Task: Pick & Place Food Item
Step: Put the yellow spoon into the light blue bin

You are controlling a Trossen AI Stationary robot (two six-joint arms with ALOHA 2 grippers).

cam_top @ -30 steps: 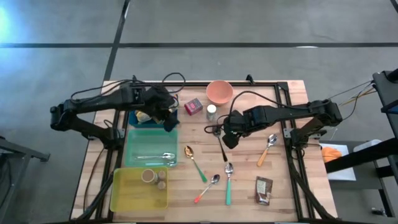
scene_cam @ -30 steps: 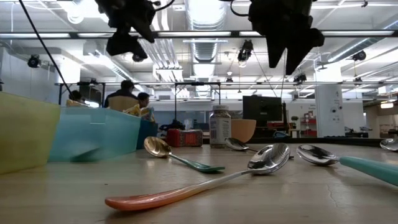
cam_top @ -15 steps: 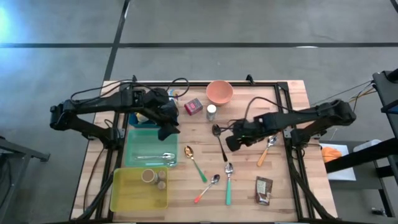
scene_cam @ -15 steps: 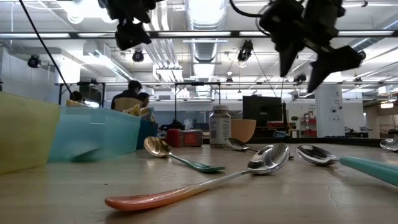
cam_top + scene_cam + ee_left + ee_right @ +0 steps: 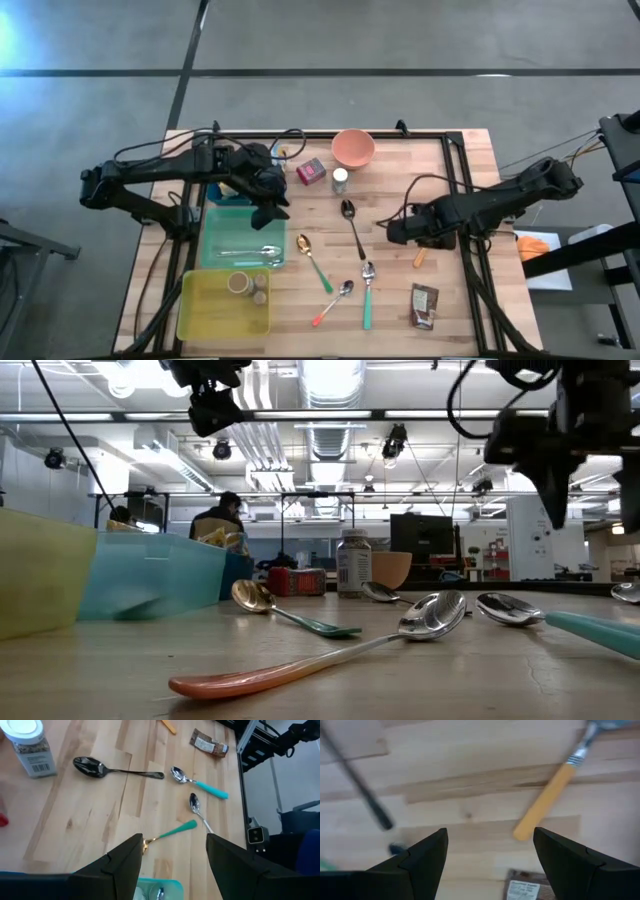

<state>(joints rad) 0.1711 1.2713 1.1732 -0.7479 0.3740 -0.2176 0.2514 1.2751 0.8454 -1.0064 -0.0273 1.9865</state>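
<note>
A: Right gripper (image 5: 398, 231) hangs above the pale wooden slatted table (image 5: 400, 310), fingers apart, nothing between them. Its wrist view looks down on the orange-handled metal spoon (image 5: 555, 795) and, at the frame edge, the small brown foil-wrapped snack packet (image 5: 524, 891). Left gripper (image 5: 268, 205) sits over the far right corner of the translucent teal plastic bin (image 5: 215, 232), fingers apart too, also empty.

B: Which is the food item?

A: My guess is the snack packet (image 5: 424, 305), lying flat near the table's right front corner, well clear of both grippers. A small red box (image 5: 311, 172) and a white-capped clear spice jar (image 5: 340, 180) stand near the terracotta-coloured round bowl (image 5: 353, 148), so they are candidates too. I can't settle it from the task line.

B: Containers, largest first?

A: The teal bin, with what looks like cutlery inside. Then the translucent yellow plastic bin (image 5: 195, 312), holding two small round items I can't identify. Then the bowl, which appears empty.

B: Loose items?

A: A black-handled spoon (image 5: 353, 226), a gold-bowled spoon with a green handle (image 5: 313, 259), a teal-handled metal spoon (image 5: 367, 292) and a salmon-handled metal spoon (image 5: 332, 302), all on bare wood.

B: Progress?

A: Judged early. Nothing gripped, packet untouched. Remaining: descend on it, close, lift, carry to a container, release.
</note>
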